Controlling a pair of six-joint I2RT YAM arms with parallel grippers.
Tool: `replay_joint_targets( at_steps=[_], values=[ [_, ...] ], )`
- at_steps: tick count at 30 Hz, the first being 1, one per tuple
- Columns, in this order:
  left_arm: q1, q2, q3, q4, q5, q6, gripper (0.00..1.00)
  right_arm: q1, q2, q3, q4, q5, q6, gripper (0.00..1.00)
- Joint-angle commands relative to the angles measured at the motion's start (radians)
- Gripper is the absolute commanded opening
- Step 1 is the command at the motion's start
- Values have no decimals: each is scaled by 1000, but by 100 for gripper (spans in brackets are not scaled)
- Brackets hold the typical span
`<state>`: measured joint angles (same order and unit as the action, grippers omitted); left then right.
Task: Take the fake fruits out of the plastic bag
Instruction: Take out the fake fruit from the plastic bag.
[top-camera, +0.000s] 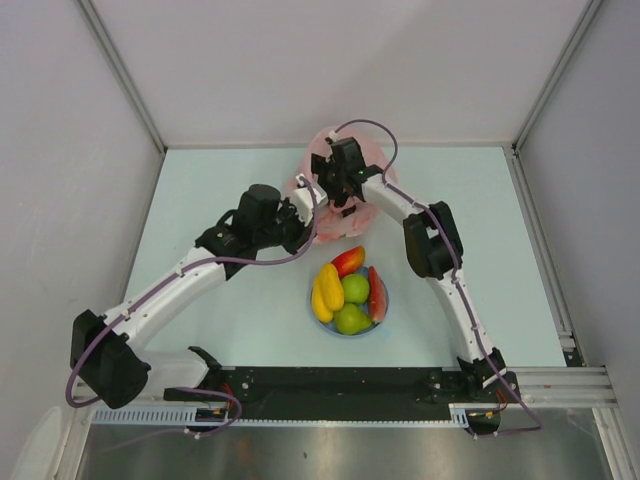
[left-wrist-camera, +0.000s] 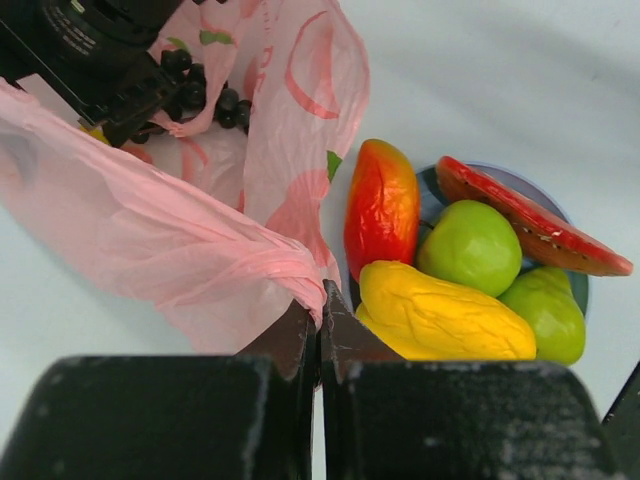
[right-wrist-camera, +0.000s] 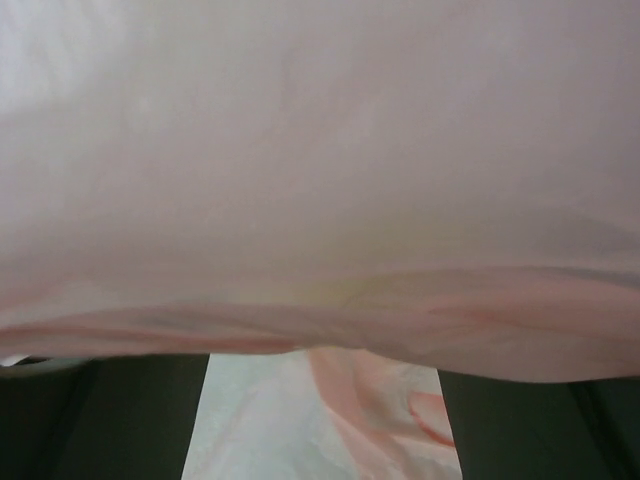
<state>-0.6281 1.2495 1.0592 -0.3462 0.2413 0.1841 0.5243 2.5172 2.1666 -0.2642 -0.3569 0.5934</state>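
Left pincer (left-wrist-camera: 320, 300) pinching pink bag (left-wrist-camera: 150, 240), right pincer (right-wrist-camera: 322, 400) spread, grapes (left-wrist-camera: 205, 95) in bag, fruits (left-wrist-camera: 470, 245) on plate (left-wrist-camera: 520, 180)

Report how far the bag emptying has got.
Done: five fruits sit on the blue plate. In hand: the left gripper pinches the pink bag; the right gripper, open, is pressed against its film. Left: the dark grape bunch and at least a yellow fruit, inside the bag.

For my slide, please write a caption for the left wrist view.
Left gripper shut on thin translucent pink plastic bag; glossy plastic fruits on round light blue plate.
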Motion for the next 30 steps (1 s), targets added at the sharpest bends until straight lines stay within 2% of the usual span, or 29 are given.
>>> replay_joint_targets(
  at_steps=[1, 7, 10, 11, 14, 17, 24, 30],
  values=[
    [10, -36, 24, 21, -40, -20, 0, 26, 11, 27, -24, 28, -4, 88],
    [10, -51, 22, -1, -43, -23, 0, 48, 54, 70, -75, 159, 5, 87],
    [10, -56, 1, 4, -40, -37, 0, 57, 106, 134, -61, 188, -20, 74],
    [10, -59, -1, 7, -45, -46, 0, 59, 110, 145, -38, 182, -27, 60],
    [25, -55, 1, 29, -59, -63, 0, 57, 62, 145, -18, 156, -67, 39],
    [65, -45, 7, 62, -71, -98, 0, 40, -10, 87, -12, 124, -89, 29],
    [224, -12, 16, 159, -22, -218, 0, 0, -292, -94, -96, 56, -208, 23],
    [284, 8, 19, 236, 19, -238, 0, -10, -457, -247, -176, 12, -343, 18]
  ],
)
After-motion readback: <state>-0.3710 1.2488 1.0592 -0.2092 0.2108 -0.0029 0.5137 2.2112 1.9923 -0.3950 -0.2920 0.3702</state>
